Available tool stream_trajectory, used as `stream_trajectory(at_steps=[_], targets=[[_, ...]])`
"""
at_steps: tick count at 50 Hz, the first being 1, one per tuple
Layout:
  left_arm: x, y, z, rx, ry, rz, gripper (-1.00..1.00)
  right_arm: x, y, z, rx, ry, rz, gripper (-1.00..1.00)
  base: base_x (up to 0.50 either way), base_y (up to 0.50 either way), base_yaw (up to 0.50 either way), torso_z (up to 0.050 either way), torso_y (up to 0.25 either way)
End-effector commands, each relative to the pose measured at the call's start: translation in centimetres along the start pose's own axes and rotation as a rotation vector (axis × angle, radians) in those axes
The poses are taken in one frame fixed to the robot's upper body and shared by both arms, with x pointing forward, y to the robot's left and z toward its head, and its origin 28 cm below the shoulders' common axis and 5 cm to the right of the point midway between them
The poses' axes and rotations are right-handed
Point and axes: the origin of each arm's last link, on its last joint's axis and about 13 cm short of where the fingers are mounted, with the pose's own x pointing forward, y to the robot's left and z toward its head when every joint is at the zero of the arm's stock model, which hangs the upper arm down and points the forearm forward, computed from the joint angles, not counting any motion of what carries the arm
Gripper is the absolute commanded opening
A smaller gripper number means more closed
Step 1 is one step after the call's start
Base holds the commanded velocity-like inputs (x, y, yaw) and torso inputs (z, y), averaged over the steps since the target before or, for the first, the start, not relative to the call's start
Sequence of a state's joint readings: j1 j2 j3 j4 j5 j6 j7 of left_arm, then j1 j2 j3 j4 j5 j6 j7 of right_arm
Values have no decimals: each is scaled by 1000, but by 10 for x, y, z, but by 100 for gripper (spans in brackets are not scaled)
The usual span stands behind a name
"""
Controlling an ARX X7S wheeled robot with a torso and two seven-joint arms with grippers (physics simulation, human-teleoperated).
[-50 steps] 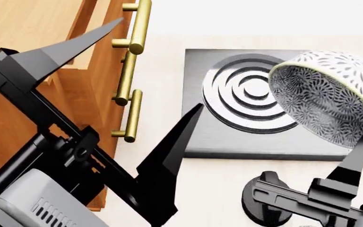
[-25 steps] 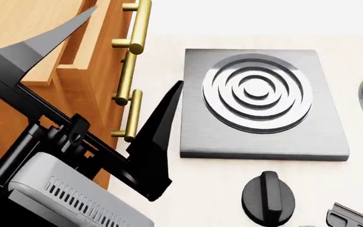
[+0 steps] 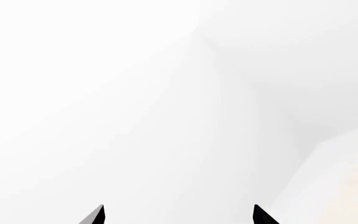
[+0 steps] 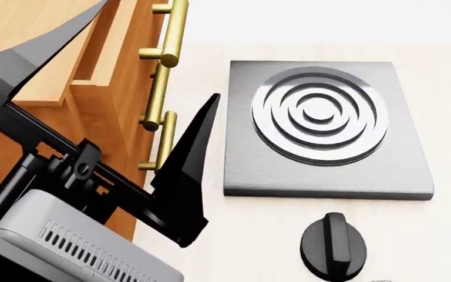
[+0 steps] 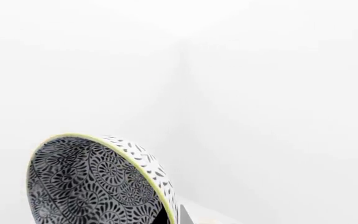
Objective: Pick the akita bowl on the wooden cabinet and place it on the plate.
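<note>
Filling the left half of the head view: large orange-brown wooden cabinet (image 4: pixel 22 35) with brass-coloured bar handles (image 4: pixel 167 53), reaching from upper left down the frame. Crossing in front of it, black left gripper (image 4: pixel 151 82), jaws spread wide and holding nothing, one pointed finger (image 4: pixel 49 50) at upper left over the cabinet top, the other (image 4: pixel 190 158) near centre over the pale counter (image 4: pixel 445 235); grey ribbed housing at lower left. Right of centre, square dark-grey stove plate (image 4: pixel 398 176) with raised concentric metal rings (image 4: pixel 319 114), and just below it a round black knob (image 4: pixel 333 247). No legible brand or writing anywhere.

Showing at lower left of the right wrist view: patterned akita bowl (image 5: pixel 86 182), black-and-white floral print with a yellow-green rim, tilted, against blank white. Only a sliver of right gripper (image 5: pixel 166 217) at the bowl's edge; grasp or release cannot be told. Red-ringed plate out of every frame.
</note>
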State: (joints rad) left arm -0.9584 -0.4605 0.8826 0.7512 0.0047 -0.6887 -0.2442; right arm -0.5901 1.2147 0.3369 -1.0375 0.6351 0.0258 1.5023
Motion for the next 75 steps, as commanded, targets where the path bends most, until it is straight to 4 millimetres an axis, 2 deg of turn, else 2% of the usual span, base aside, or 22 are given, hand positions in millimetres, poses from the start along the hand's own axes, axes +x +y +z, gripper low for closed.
stream_trajectory(at_steps=[1,9,26,35,47,54,59,75], targets=[[-1,0,1,0,-3,2,100,2,-15,6,5,-26,-64,-100,0,0,0,0,0],[0,-1,0,-3,-3,-1,100,5,-16,6,4,-22,-66,-100,0,0,0,0,0],[-1,-4,-3,-9,0,-4,100,27,-20,-9,19,55,-58,-100,0,0,0,1,1],[-2,-4,-4,-13,2,0,100,39,-22,-10,-17,66,-67,-100,0,0,0,0,0],[-1,-2,-2,-10,-2,2,100,52,-32,-26,-38,141,-118,-100,0,0,0,0,0],[-1,-3,-2,-12,-5,-1,100,61,-28,-21,-60,135,-102,-100,0,0,0,0,1],[-2,-3,-2,-12,-2,1,100,64,-28,-30,-61,169,-99,-100,0,0,0,0,0],[-3,-5,-4,-16,4,0,100,61,-36,-42,98,262,-90,-100,0,0,0,0,0]])
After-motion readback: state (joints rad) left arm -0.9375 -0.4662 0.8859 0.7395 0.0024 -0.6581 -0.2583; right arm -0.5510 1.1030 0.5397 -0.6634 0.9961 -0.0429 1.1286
